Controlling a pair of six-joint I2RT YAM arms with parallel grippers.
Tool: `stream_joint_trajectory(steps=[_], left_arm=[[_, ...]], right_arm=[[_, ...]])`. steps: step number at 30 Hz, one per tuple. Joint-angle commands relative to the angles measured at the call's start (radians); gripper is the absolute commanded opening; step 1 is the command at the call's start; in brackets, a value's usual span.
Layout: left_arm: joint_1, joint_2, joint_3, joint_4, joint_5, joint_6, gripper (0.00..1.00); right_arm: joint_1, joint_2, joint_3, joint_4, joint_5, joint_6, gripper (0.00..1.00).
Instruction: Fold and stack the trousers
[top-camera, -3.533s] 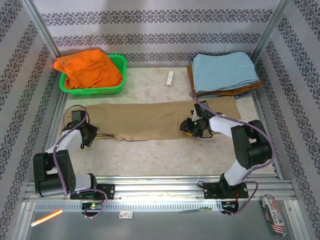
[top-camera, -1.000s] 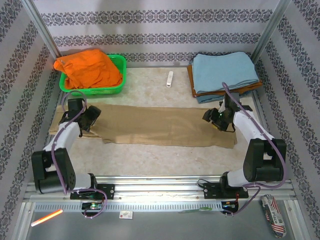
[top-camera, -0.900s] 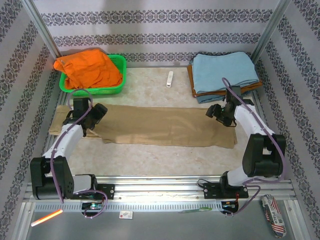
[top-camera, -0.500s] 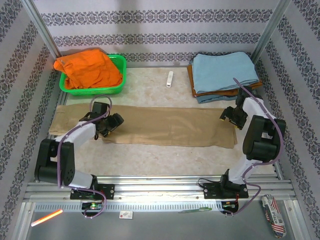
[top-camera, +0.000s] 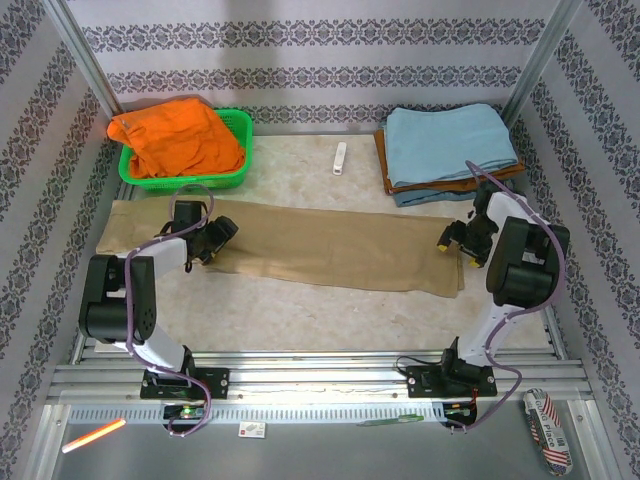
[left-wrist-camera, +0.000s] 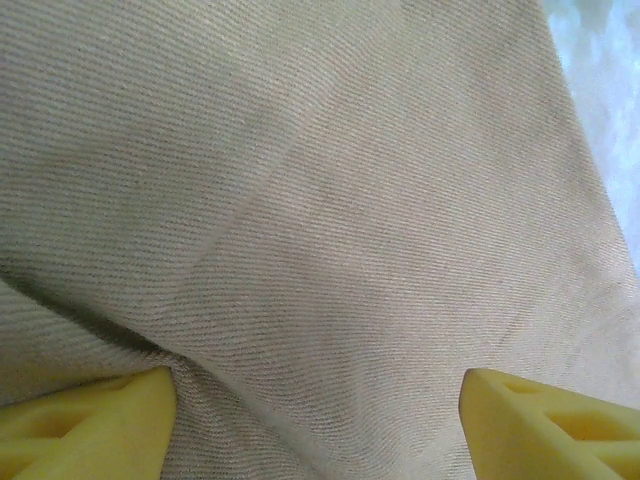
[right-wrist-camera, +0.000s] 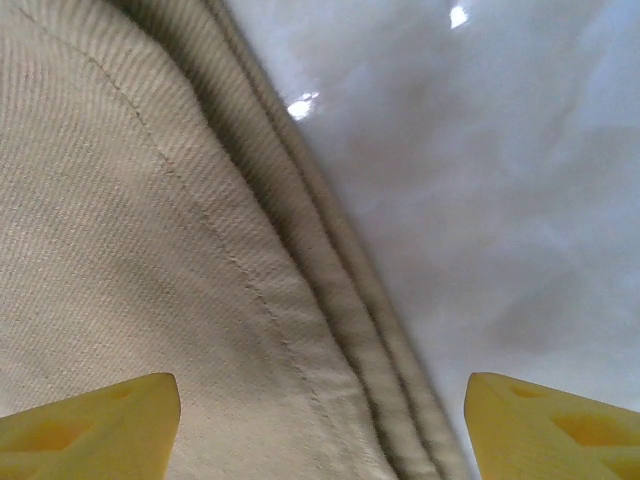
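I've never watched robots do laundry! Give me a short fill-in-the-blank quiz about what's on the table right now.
1. The orange garment sits in a ____ basket.
2. The light-blue cloth tops a pile on the far ____ side.
3. The left tool and the right tool have ____ fingertips.
4. Both tools are over the trousers with jaws ____.

Missing words: green; right; yellow; open

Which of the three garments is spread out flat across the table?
The tan trousers, stretched across the middle of the table. The orange garment is bunched in the green basket; the light-blue cloth lies folded at the back right.
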Motion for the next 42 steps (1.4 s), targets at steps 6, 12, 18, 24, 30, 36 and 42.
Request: stream_joint_trajectory(steps=[6,12,18,24,30,36,42], left_arm=[[0.013,0.052,-0.049,-0.046,0.028,0.0,0.78],[0.013,0.016,-0.054,-0.045,0.053,-0.012,0.78],[0.011,-0.011,-0.04,-0.068,0.059,-0.006,0.78],[-0.035,0.005,-0.106,-0.011,0.058,-0.033,0.78],[-0.183,-0.006,-0.168,0.016,0.015,-0.105,0.77],[-0.309,-0.076,-0.162,-0.045,-0.056,-0.138,0.79],[-0.307,-0.165,-0.073,-0.215,-0.118,-0.057,0.88]], right_arm=[[0.033,0.085,0.017,-0.029,-0.039,-0.013,0.61],[0.033,0.094,0.03,-0.043,-0.027,-0.003,0.23],[0.028,0.016,0.021,-0.036,-0.031,0.032,0.0],[0.011,-0.118,0.064,-0.076,0.084,0.063,0.0],[0.004,-0.142,0.143,-0.112,0.022,0.07,0.0],[0.091,-0.227,0.179,-0.137,-0.081,0.088,0.0],[0.315,-0.253,0.284,-0.19,-0.05,0.135,0.0]])
